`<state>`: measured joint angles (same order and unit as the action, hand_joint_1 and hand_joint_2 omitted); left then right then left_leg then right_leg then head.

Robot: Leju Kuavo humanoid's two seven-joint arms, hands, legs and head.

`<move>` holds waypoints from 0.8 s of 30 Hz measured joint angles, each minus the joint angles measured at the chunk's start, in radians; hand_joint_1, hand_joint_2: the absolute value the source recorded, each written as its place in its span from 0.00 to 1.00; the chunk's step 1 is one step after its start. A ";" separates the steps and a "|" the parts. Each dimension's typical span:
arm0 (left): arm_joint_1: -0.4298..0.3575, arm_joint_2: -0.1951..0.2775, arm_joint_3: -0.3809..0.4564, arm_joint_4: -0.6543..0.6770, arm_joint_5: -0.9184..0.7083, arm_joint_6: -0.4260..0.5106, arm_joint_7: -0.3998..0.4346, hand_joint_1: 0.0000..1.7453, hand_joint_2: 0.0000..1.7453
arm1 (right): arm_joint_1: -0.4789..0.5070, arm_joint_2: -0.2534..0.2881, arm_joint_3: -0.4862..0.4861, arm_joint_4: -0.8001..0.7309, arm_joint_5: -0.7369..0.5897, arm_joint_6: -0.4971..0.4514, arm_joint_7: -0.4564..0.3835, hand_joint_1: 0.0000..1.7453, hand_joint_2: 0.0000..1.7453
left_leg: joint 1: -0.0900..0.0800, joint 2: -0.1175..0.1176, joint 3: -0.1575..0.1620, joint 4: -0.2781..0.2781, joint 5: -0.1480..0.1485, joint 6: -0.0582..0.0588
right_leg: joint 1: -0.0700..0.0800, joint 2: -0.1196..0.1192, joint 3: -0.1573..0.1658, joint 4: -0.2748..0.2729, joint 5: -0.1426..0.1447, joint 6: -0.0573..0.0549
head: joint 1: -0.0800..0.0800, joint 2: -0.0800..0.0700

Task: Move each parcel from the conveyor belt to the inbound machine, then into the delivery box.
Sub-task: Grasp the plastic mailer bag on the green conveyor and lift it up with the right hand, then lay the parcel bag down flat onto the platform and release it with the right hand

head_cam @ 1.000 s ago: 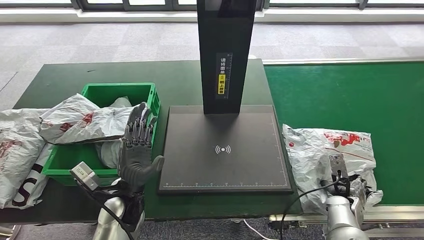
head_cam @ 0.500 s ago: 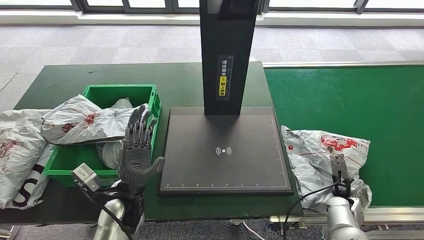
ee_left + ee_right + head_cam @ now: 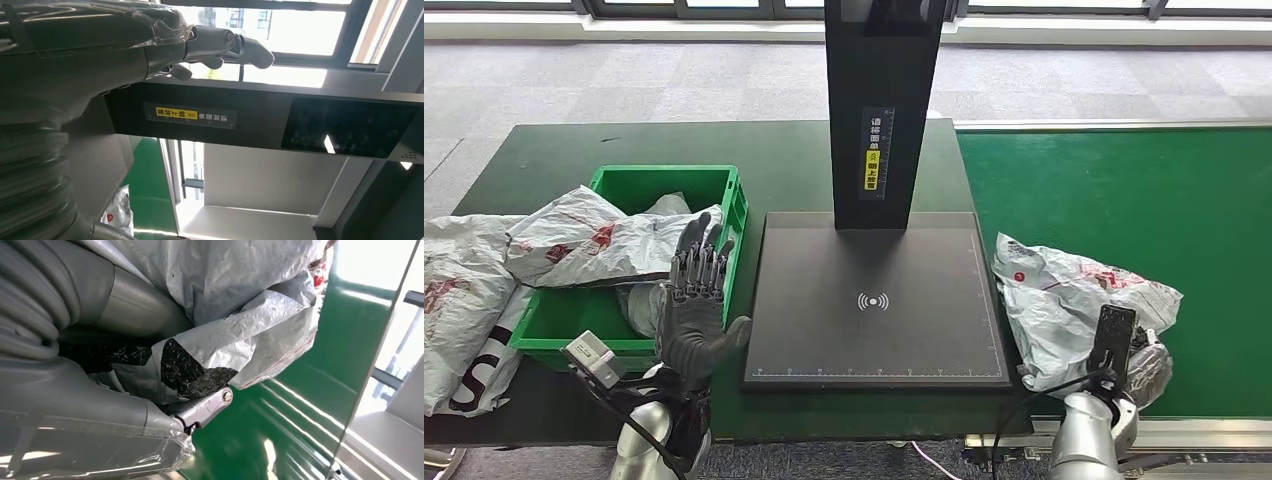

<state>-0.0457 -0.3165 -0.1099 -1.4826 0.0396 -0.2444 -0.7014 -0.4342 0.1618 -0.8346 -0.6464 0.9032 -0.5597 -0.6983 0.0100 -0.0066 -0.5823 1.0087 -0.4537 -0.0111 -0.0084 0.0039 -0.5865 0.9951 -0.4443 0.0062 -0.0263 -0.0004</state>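
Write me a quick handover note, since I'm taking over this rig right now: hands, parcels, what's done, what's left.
Right hand lifts the grey parcel off the green conveyor belt.
Left hand is raised, open and holding nothing, beside the green delivery box.
The inbound machine platform has nothing on it.
Done: some parcels lie in and beside the box.
Left: carry this parcel to the platform, then into the box.

Bright daylight let in through the windows (image 3: 280,30), white glare seen there, shiny streaks spread on the conveyor belt (image 3: 280,430) below them, near parts blurred.
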 joint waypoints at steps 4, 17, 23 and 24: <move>-0.001 0.000 0.000 0.001 -0.001 -0.007 0.000 0.00 1.00 | 0.088 0.063 0.076 -0.204 -0.093 -0.030 -0.001 1.00 1.00 | 0.000 -0.002 -0.001 0.000 0.000 0.000 | 0.000 -0.002 0.000 0.000 -0.001 0.000 | 0.000 0.000; -0.005 0.000 0.000 0.019 -0.004 -0.014 0.000 0.00 1.00 | 0.276 0.153 0.410 -0.763 -0.122 -0.135 0.005 1.00 1.00 | -0.001 0.000 -0.001 0.000 -0.001 -0.002 | -0.001 0.000 -0.003 0.001 -0.002 -0.001 | 0.000 0.000; -0.007 0.000 0.013 0.039 -0.003 -0.009 0.000 0.00 1.00 | 0.302 0.147 0.651 -0.874 -0.014 -0.132 0.069 1.00 1.00 | 0.000 0.004 0.000 0.000 -0.002 -0.003 | 0.000 0.003 -0.005 0.003 -0.003 -0.003 | 0.000 0.000; -0.007 0.000 0.016 0.040 -0.003 -0.009 0.000 0.00 1.00 | 0.300 0.145 0.698 -0.868 -0.008 -0.124 0.078 1.00 1.00 | 0.000 0.004 0.000 0.000 -0.002 -0.003 | 0.000 0.003 -0.005 0.004 -0.003 -0.003 | 0.000 0.000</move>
<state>-0.0527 -0.3161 -0.0938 -1.4422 0.0364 -0.2535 -0.7015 -0.1342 0.3068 -0.1367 -1.5139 0.8954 -0.6835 -0.6200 0.0096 -0.0028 -0.5822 1.0083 -0.4555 -0.0139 -0.0086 0.0072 -0.5916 0.9987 -0.4472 0.0033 -0.0263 -0.0004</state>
